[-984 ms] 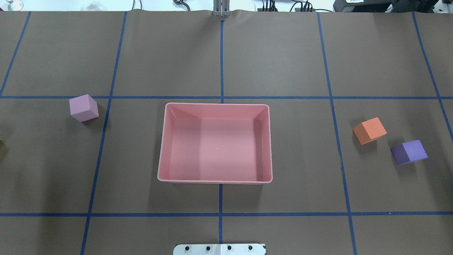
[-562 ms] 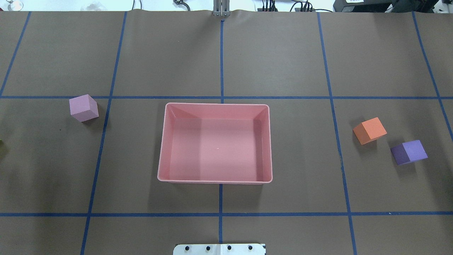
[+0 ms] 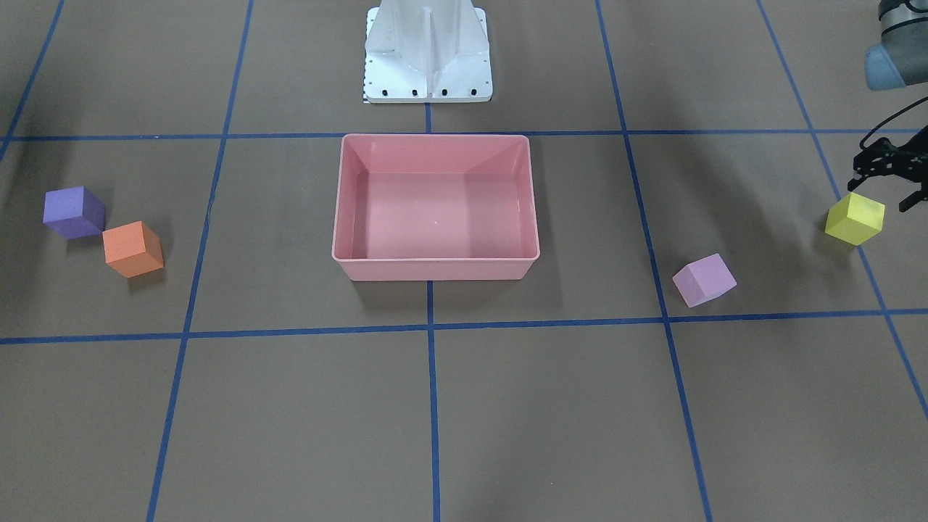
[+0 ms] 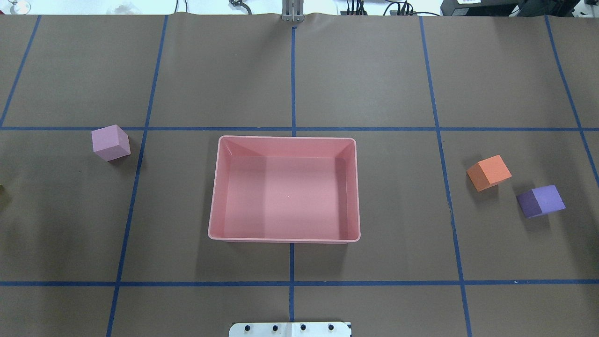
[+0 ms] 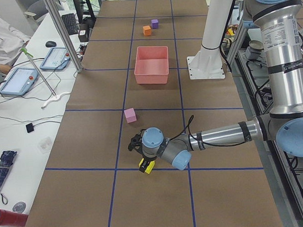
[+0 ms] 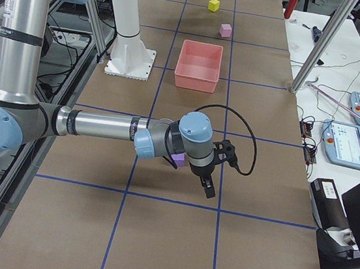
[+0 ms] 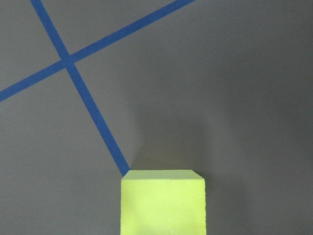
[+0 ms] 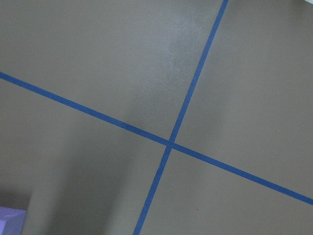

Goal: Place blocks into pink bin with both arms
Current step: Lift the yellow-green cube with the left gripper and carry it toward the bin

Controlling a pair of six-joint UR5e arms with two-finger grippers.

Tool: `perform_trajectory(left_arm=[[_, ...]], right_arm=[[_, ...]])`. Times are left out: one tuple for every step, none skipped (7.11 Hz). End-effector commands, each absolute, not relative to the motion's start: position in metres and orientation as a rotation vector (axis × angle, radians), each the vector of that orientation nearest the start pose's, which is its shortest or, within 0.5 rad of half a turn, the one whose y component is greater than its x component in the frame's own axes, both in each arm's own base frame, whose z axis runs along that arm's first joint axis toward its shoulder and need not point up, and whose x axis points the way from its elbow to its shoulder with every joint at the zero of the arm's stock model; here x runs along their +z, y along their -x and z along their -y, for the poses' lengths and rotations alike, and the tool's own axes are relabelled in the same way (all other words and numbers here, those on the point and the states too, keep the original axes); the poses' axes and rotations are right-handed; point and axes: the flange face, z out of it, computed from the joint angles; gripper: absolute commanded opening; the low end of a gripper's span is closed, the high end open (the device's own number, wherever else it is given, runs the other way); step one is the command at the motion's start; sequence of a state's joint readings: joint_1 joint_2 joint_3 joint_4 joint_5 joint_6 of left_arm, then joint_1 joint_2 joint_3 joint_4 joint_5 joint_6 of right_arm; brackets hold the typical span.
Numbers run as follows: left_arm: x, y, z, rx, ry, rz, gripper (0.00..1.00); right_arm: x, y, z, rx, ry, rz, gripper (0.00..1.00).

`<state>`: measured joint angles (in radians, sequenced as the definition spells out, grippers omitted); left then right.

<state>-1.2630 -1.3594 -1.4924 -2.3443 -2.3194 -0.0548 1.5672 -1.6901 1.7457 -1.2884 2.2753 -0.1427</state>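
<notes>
A lab table covered in brown paper (image 4: 374, 70) and marked into squares with blue tape carries everything. Monitors and cables sit along its far edge.

The two grey-silver jointed arms reach out low from opposite ends. The left arm (image 5: 218, 136) and the right arm (image 6: 102, 127) each stretch toward their own half, probably so that each collects the cubes nearest to it.

The shallow salmon-pink plastic bin (image 4: 285, 146) sits at the centre, just in front of the white metal base (image 3: 428, 51). It is empty and within reach of both arms.

All four foam cubes lie on the paper outside it. The pale pink-lilac cube (image 4: 111, 142) and the yellow cube (image 3: 855, 217) are on the left side. The orange cube (image 4: 489, 172) and the dark purple cube (image 4: 541, 201) sit close together on the right.

The left gripper (image 3: 888, 174) hangs just above the yellow cube with its jaws apparently spread, which looks like lining up for a first pick. The right gripper (image 6: 210, 181) hovers near the purple cube. Its jaws stand wide open.
</notes>
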Motion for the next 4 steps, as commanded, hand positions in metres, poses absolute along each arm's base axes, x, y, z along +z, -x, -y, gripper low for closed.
perform_trajectory(left_arm=[[0.7141, -0.062, 0.4143, 0.385, -0.313, -0.783, 1.0], [0.7151, -0.063, 0.4152, 0.386, -0.31, -0.783, 1.0], [0.7159, -0.0655, 0.4147, 0.39, -0.306, -0.784, 1.0], [0.7169, -0.0708, 0.4138, 0.401, -0.3, -0.782, 1.0]], right_arm=[[0.6028, -0.0673, 0.4596, -0.256, -0.369, 0.676, 1.0], [0.6021, -0.0673, 0.4602, -0.257, -0.371, 0.676, 1.0], [0.6028, -0.0673, 0.4596, -0.256, -0.369, 0.676, 1.0], [0.6042, -0.0673, 0.4582, -0.255, -0.366, 0.677, 1.0]])
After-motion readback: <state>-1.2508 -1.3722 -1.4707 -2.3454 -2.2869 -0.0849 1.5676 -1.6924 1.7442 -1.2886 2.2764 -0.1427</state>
